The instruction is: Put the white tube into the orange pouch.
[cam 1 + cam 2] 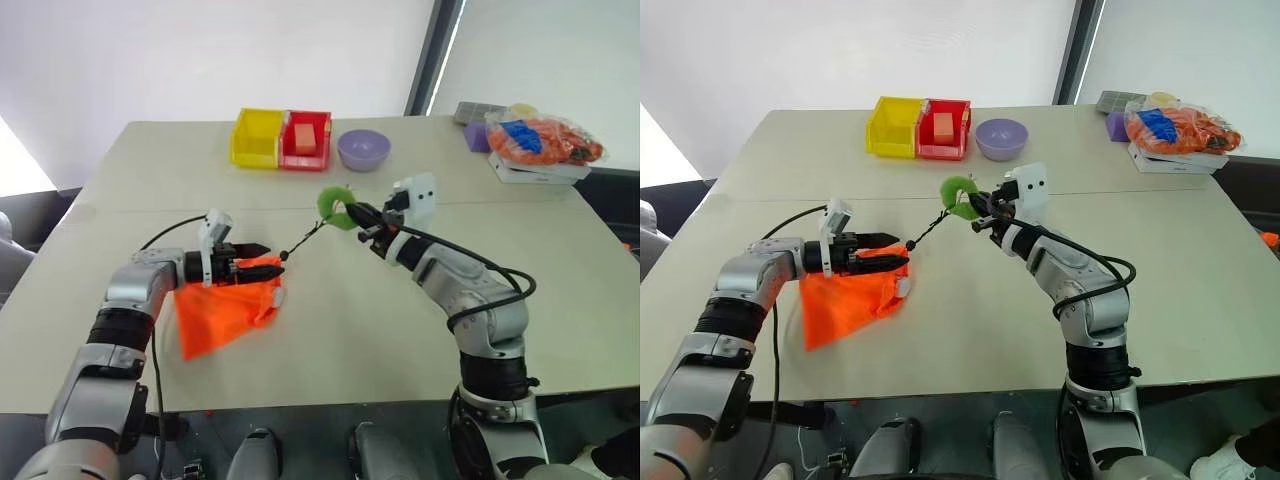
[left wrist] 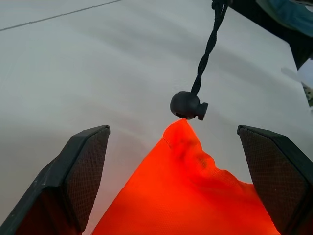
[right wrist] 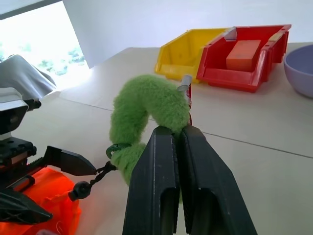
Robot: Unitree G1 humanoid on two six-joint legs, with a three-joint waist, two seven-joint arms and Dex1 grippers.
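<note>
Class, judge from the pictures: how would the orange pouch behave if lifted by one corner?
The orange pouch would probably go floppy, since its fabric lies creased and collapsed on the table. It likely weighs little: it looks nearly flat. It may swing on its black cord.

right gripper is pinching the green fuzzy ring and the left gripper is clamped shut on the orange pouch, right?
Not quite. The left gripper is wide open, its fingers standing either side of the orange pouch, as the left wrist view shows. The right gripper is indeed shut on the green fuzzy ring.
</note>
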